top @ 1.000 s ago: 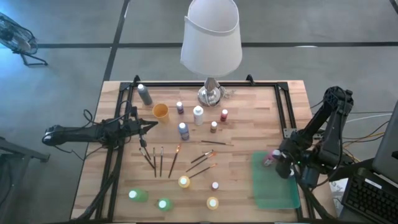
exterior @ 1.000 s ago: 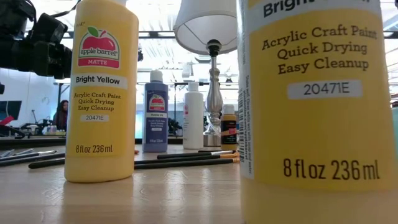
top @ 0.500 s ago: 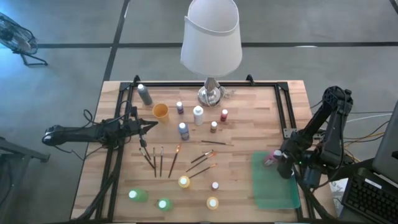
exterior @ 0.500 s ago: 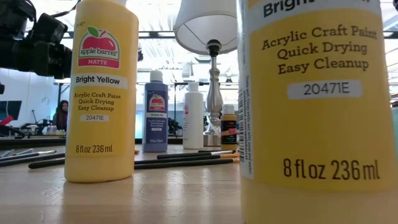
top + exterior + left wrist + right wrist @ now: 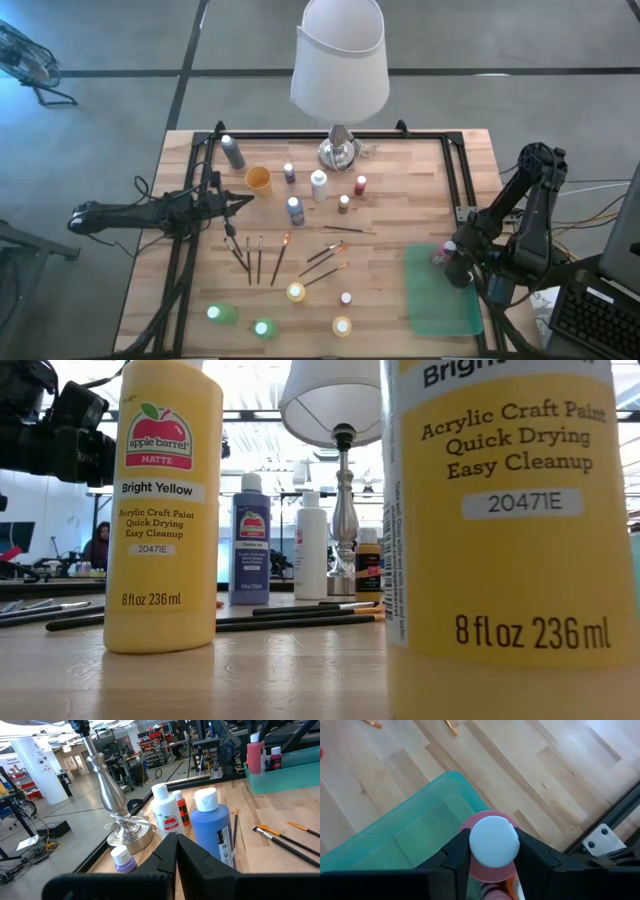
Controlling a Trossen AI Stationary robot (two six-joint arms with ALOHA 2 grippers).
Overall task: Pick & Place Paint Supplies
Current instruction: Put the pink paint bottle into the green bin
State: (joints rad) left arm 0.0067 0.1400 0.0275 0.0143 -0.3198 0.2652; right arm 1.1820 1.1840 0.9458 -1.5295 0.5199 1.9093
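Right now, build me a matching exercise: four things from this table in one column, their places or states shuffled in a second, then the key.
Column one:
1. pink bottle
2. left gripper
3. lamp
4. orange cup

Column two:
A. stands at the table's far edge
B. shut, holding nothing
C. held by the right gripper over the green tray
D. stands left of the lamp's base

Pairs: 1-C, 2-B, 3-A, 4-D

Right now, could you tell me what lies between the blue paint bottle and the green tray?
In the high view, paintbrushes lie on the wood between the blue paint bottle and the green tray.
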